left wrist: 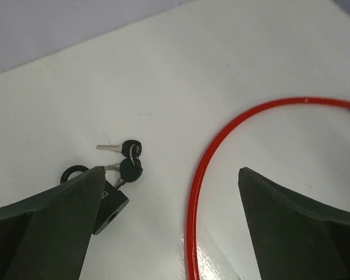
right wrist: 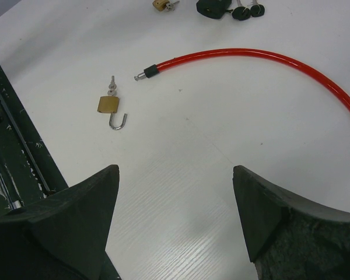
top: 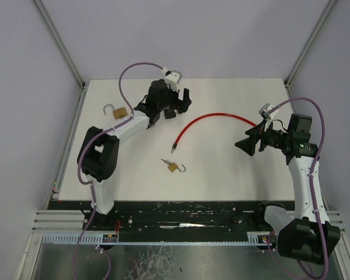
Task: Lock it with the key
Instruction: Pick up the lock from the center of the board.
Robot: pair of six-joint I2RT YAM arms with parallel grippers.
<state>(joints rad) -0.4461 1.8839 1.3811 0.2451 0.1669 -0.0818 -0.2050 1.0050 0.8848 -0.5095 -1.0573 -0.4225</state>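
The left claw (left wrist: 170,174) is wide apart and holds nothing. It hangs over the far part of the white surface (top: 221,181). Under it sits a black lock (left wrist: 112,205), and 1 finger of the claw hides part of that lock in the left wrist view. 2 black keys (left wrist: 132,149) lie right next to the black lock. I cannot tell if they are joined to it.

The right claw (right wrist: 175,169) is wide apart too, and it holds nothing. It hangs over the right side of the surface and points to the middle.

A gold lock (top: 172,167) lies flat near the middle of the surface, closer to the arms. Its hook (right wrist: 118,121) is swung open. A small key (right wrist: 112,86) sticks out of its other end. No claw touches it.

A long red cable (top: 216,116) curves across the surface between the 2 claws. Its dark tip lies near the gold lock but does not touch it.

A second gold lock (top: 120,112) lies far off on the left side. Its hook is open as well.
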